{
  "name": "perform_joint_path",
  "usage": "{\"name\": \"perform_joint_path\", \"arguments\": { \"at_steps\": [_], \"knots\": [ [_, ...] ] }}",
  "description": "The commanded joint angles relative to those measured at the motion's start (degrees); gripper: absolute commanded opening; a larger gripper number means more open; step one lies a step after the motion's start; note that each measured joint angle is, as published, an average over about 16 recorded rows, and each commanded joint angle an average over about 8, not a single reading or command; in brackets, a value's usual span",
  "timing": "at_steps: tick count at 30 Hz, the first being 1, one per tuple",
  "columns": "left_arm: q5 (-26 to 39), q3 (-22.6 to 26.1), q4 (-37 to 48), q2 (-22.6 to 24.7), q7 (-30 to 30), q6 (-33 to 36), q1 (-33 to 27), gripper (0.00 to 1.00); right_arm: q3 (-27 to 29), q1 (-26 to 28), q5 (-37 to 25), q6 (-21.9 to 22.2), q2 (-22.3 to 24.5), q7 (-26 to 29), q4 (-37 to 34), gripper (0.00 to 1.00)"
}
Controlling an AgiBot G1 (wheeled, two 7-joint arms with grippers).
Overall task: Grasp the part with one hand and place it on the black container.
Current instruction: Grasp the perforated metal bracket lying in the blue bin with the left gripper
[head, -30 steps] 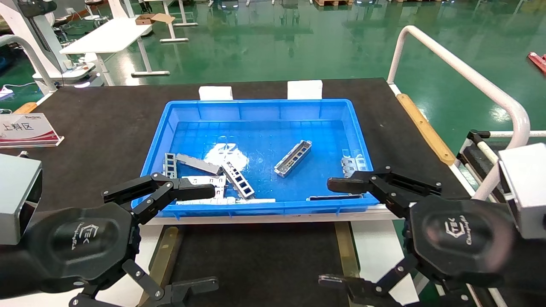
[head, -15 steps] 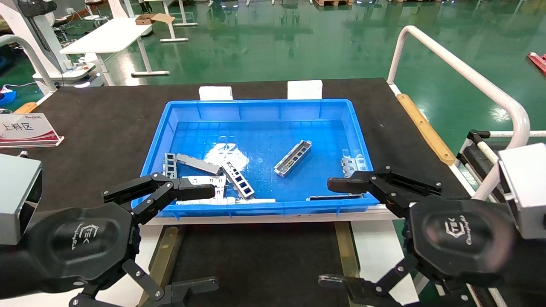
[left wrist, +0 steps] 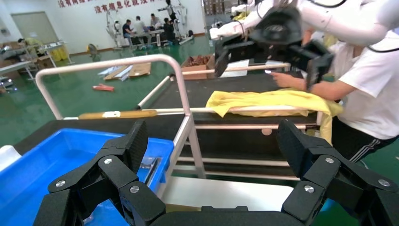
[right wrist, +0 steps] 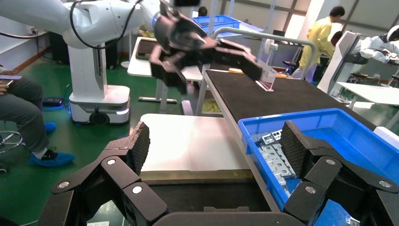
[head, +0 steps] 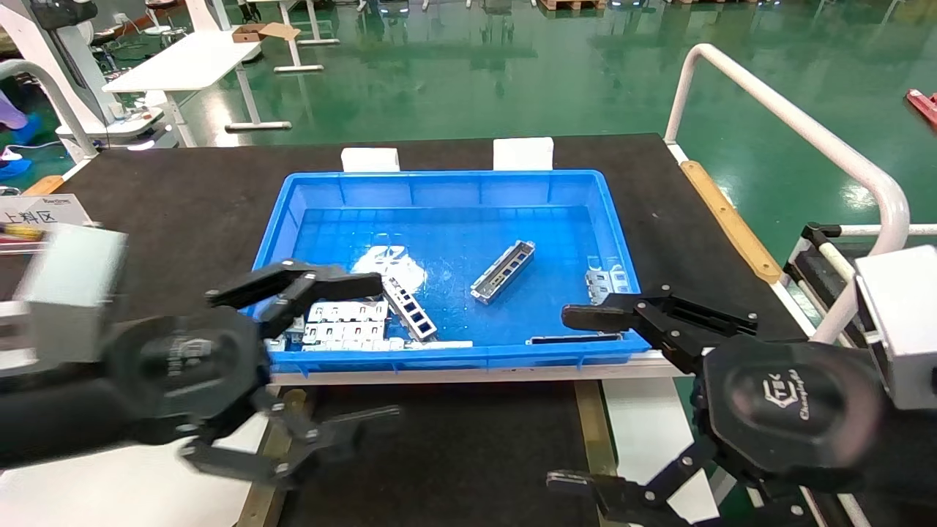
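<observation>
The long silver-grey metal channel part point(head: 503, 271) lies slantwise in the blue plastic crate point(head: 446, 187), between and beyond both grippers, left point(head: 370, 344) and right point(head: 562, 397), whose jaws stand spread.

The part point(head: 503, 271), a narrow silver-grey channel with raised side walls and rectangular cut-outs, was seen lying diagonally, untouched, mid-crate. The black container point(head: 446, 446), flat, matte, edged by two tan strips, was positioned nearer the robot.
</observation>
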Motion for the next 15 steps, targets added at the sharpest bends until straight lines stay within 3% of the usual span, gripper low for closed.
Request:
{"name": "perform_joint_path", "arguments": {
  "at_steps": [1,15],
  "knots": [
    [0.7,0.5,1.0,1.3,0.3,-0.6,-0.4,1.0,0.0,0.0,0.0,0.0,0.0,0.0,0.0,1.0],
    [12.3,7.1,21.9,16.6,10.8,-3.4,-11.4,1.0,0.0,0.0,0.0,0.0,0.0,0.0,0.0,1.0]
  ]
}}
